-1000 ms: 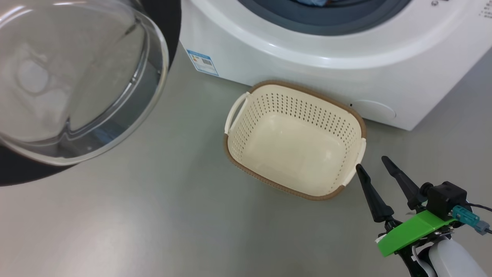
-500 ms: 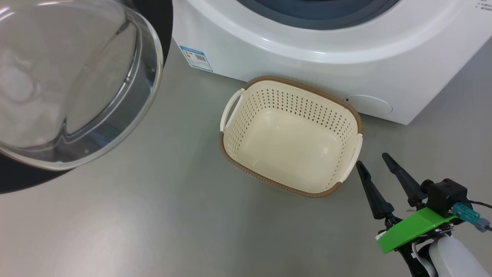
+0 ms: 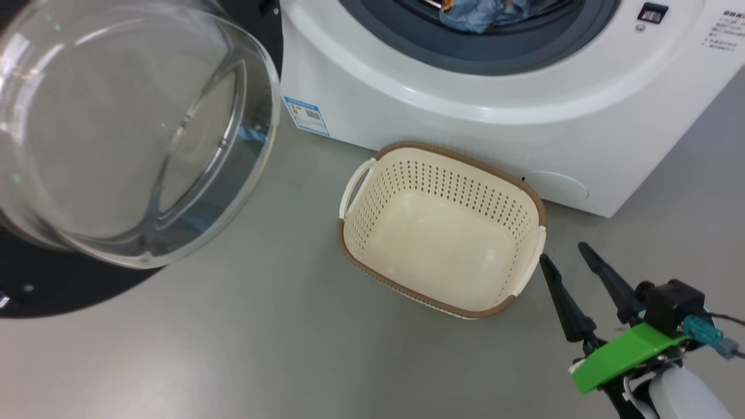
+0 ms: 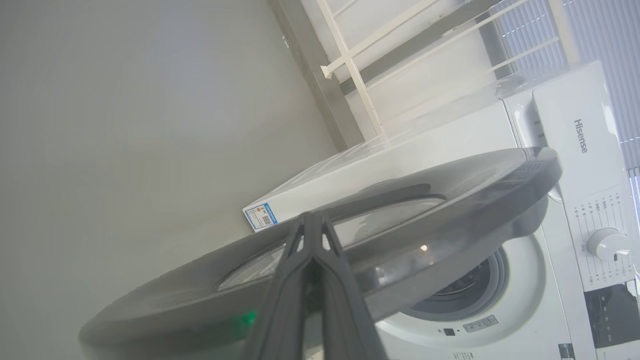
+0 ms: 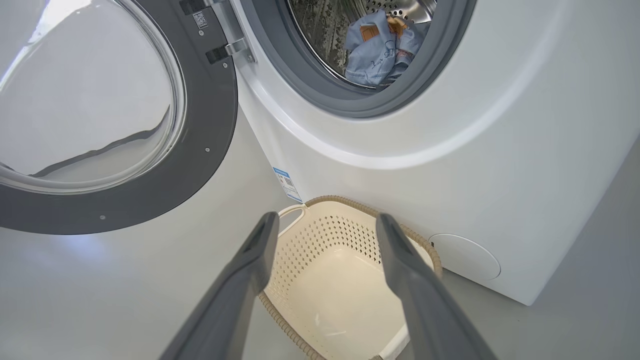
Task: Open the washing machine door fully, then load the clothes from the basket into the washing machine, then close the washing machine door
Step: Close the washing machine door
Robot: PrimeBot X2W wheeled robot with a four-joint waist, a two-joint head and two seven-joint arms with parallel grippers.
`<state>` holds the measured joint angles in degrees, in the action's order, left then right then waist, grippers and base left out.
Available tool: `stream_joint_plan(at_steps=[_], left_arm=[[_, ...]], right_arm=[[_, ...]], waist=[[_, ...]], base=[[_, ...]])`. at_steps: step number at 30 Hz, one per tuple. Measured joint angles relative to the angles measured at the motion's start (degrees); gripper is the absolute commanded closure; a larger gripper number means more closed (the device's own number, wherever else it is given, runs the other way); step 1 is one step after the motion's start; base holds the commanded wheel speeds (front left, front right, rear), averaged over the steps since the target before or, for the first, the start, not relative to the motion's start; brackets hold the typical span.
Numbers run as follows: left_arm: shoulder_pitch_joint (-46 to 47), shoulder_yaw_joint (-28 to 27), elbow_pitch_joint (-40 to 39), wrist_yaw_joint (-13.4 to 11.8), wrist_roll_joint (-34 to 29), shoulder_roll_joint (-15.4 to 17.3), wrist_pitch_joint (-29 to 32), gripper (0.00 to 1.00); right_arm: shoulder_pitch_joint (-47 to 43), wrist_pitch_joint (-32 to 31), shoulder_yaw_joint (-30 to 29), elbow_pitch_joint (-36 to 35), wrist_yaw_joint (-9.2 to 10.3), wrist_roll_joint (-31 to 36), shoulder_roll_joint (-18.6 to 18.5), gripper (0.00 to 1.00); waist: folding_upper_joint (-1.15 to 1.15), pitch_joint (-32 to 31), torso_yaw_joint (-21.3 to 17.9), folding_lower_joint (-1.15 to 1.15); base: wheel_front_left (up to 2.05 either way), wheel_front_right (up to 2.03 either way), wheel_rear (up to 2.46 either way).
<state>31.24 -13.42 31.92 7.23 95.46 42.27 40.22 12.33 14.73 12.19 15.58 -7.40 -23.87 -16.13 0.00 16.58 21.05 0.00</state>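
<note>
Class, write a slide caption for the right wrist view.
Open right gripper facing the empty basket; clothes inside washing machine, door open.

The floor (image 3: pixel 244 349) is smooth, plain grey and softly lit. In the left wrist view a white frame of thin bars (image 4: pixel 367 100) stands near window blinds (image 4: pixel 595 30).

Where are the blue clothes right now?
The clothes lie inside the washing machine, at the top centre of the head view, above the empty basket standing on the floor.
</note>
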Motion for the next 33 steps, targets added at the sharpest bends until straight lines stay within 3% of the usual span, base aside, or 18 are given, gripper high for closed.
stream_joint_plan(at_steps=[19, 33], left_arm=[[-4.0, 3.2, -12.1, 0.0, -0.9, -3.1, 14.1, 1.00], [-7.8, 4.1, -26.9, 0.0, -0.2, -8.0, 24.0, 1.00]], right_arm=[[-5.9, 0.0, -0.6, 0.1, 0.00, -1.0, 1.6, 0.00], [-7.9, 0.0, -2.6, -0.7, 0.00, -1.0, 3.2, 0.00]], waist=[[0.00, -6.8, 0.7, 0.00], [0.00, -8.4, -1.4, 0.00]], base=[[0.00, 0.00, 0.00], [0.00, 0.00, 0.00]])
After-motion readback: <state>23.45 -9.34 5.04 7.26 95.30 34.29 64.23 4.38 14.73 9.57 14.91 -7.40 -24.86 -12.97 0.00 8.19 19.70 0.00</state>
